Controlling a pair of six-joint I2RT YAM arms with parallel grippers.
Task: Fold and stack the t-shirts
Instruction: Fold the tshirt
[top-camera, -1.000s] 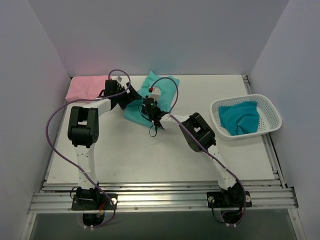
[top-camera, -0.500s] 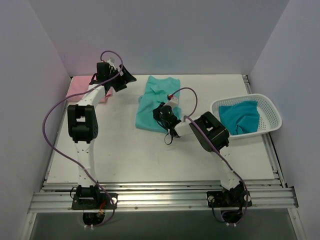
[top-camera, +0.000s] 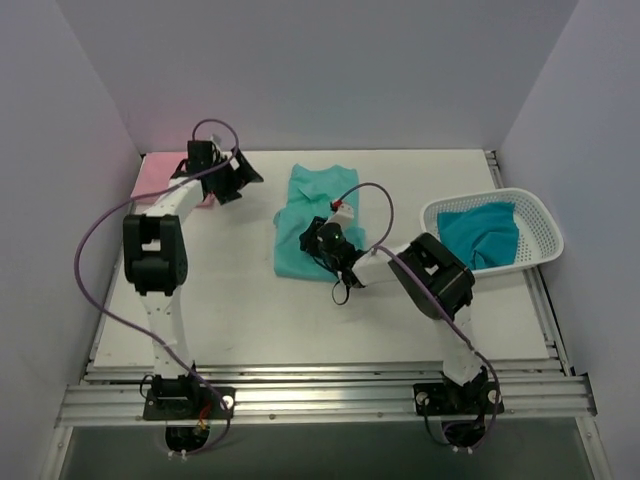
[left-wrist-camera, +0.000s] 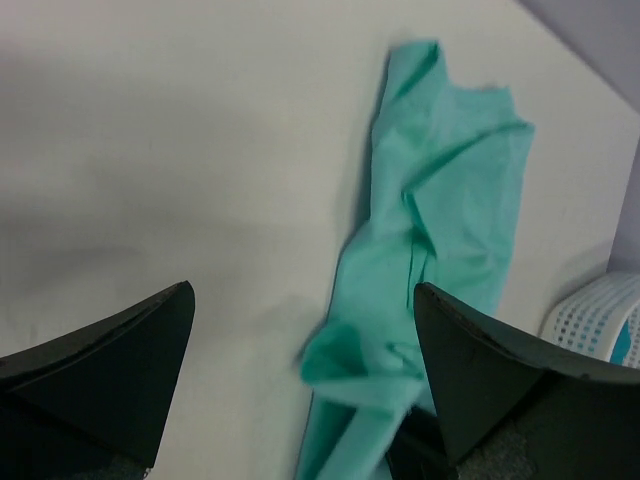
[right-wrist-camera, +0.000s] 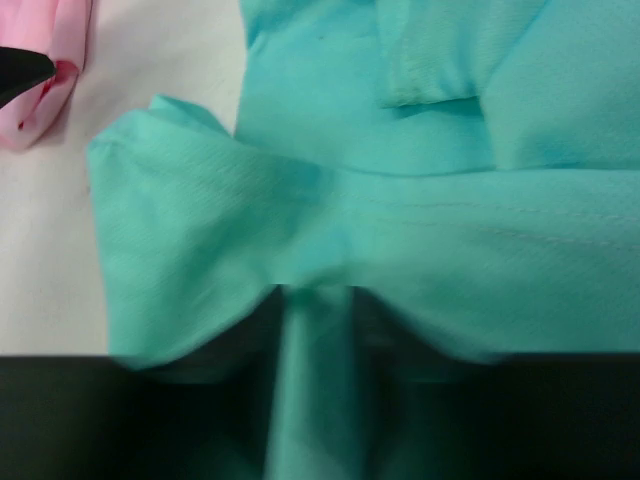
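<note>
a: where is the soft, light mint-green t-shirt to be found?
b: it is spread, creased and partly doubled over, on the flat white table, toward the far middle. a lumpy fold is seen at its left edge.
a: and how are the jaws of the right gripper set?
b: they are drawn nearly together on the middle of that mint-green t-shirt, and a narrow pleat of its cloth is pinched between them. in the right wrist view the fabric is gathered toward that pleat from both sides.
a: what is reported of the left gripper?
b: its jaws are spread wide and nothing is held between them. it is poised above the table's far left, just beside the pale pink cloth t-shirt, well apart from the mint-green one.
a: how is the pink t-shirt placed?
b: it is laid in the far left corner, partly hidden by the left arm. whether it is folded cannot be told.
a: is a third garment seen?
b: the darker teal cloth t-shirt is crumpled inside the white plastic mesh basket, which is stood on the right side of the table, apart from both grippers.
</note>
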